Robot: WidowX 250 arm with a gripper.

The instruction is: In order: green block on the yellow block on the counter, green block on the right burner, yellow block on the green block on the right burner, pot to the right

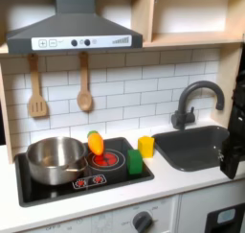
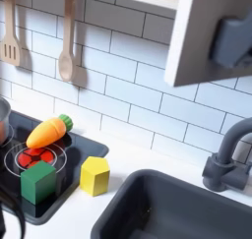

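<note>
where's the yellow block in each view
First exterior view: the yellow block stands on the counter at centre, between hob and sink.
Second exterior view: the yellow block is at lower centre-left, just off the hob's edge.
Shared landmark: the green block on the hob corner beside it.

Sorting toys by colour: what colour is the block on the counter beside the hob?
Yellow block, clearest in the second exterior view.

No readable text, brand, number or sign in either exterior view. Small pale control marks on range hood front panel (image 1: 72, 43), upper left of first exterior view, too blurred to read. Faint red markings on hob front edge (image 1: 91, 182), lower left, illegible.
</note>
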